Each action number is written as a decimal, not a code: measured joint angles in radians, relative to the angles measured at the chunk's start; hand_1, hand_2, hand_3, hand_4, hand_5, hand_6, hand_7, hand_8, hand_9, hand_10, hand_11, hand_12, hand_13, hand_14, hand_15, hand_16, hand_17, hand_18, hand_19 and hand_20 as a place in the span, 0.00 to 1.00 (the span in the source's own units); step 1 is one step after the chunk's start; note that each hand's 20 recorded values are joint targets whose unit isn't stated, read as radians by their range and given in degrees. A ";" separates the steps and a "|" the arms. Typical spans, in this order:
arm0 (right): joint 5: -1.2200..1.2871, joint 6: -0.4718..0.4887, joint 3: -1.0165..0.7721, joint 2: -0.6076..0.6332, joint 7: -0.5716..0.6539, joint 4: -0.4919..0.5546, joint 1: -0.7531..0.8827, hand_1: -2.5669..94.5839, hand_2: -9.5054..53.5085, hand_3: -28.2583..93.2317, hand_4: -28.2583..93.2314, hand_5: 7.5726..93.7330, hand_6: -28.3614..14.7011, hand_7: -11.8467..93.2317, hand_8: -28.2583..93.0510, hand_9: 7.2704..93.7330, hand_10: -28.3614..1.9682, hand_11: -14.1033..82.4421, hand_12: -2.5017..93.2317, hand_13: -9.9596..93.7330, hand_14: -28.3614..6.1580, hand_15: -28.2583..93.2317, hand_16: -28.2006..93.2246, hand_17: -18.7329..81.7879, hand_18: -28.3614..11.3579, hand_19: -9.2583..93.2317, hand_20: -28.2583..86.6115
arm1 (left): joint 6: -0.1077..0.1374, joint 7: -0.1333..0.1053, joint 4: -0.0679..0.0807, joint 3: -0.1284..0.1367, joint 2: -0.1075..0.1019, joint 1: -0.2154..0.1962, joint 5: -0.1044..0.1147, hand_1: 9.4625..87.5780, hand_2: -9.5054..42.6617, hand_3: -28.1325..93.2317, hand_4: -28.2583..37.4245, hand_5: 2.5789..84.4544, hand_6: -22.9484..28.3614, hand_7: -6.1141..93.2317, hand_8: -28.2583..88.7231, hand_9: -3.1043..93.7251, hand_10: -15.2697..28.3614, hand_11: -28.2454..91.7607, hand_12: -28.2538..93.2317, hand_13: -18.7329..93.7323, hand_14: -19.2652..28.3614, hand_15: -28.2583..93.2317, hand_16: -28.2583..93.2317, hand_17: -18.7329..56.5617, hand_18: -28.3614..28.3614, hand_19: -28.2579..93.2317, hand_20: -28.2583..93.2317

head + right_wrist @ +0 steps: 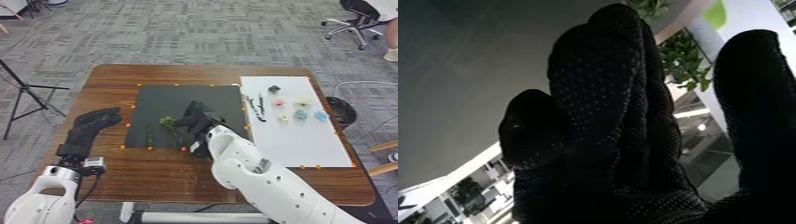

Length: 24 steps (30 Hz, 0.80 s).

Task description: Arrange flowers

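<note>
While right hand (196, 119) moves low over dark mat and left hand (89, 127) stays still, white sheet (306, 147) bears two blue flowers (300, 115).

Grey patterned floor (195, 35) under a brown wooden surface (114, 92); tripod (26, 86) to its left, black bin (345, 112) just right, office chair (355, 26) farther back

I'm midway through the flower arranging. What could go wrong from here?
The right hand is right beside the leafy green stem on the dark mat, so a sideways move might knock or drag it.

The blue flower sits close to its neighbours on the white sheet; reaching for it could nudge them.

The left hand is just off the mat's left side, so the two hands could bump if it moves inward.
</note>
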State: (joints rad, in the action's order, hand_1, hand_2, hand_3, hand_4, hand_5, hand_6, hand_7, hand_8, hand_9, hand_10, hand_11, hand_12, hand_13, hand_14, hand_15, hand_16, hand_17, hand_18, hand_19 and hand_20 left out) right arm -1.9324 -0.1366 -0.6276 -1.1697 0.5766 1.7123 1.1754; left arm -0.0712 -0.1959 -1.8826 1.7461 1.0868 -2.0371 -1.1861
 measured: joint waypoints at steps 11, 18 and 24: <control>0.301 -0.117 -0.059 0.035 -0.394 -0.001 0.034 0.26 0.31 0.73 0.13 0.67 0.62 0.30 0.17 0.67 0.49 0.23 0.18 0.91 0.60 0.56 0.50 0.70 0.34 0.93 0.62 | -0.004 0.000 0.001 -0.001 0.002 0.002 -0.001 0.24 0.11 0.78 0.12 0.58 0.50 0.20 0.19 0.55 0.67 0.40 0.35 0.55 0.77 0.36 0.26 0.35 0.72 0.30 0.40; 0.027 0.325 -0.164 0.024 -0.497 -0.024 0.056 0.24 0.35 0.72 0.13 0.62 0.61 0.23 0.18 0.61 0.51 0.22 0.15 0.91 0.57 0.56 0.49 0.69 0.31 0.92 0.63 | 0.013 -0.014 0.008 -0.016 0.002 0.008 0.007 0.23 0.12 0.79 0.12 0.58 0.50 0.20 0.19 0.56 0.67 0.41 0.35 0.55 0.77 0.36 0.26 0.35 0.73 0.30 0.40; -0.011 0.450 -0.153 0.014 -0.496 -0.047 0.064 0.23 0.35 0.72 0.13 0.62 0.61 0.22 0.18 0.60 0.51 0.22 0.14 0.91 0.57 0.56 0.49 0.69 0.31 0.92 0.63 | 0.013 -0.015 0.011 -0.018 0.002 0.012 0.007 0.23 0.13 0.79 0.12 0.58 0.50 0.20 0.19 0.56 0.67 0.41 0.35 0.55 0.77 0.36 0.26 0.35 0.73 0.30 0.40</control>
State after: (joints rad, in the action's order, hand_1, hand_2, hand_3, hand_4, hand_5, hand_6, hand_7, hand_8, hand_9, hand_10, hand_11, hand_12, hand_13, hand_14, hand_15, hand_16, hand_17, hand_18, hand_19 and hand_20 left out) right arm -1.9436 0.3132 -0.7806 -1.1557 0.0805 1.6651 1.2389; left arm -0.0584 -0.2113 -1.8718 1.7279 1.0890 -2.0255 -1.1791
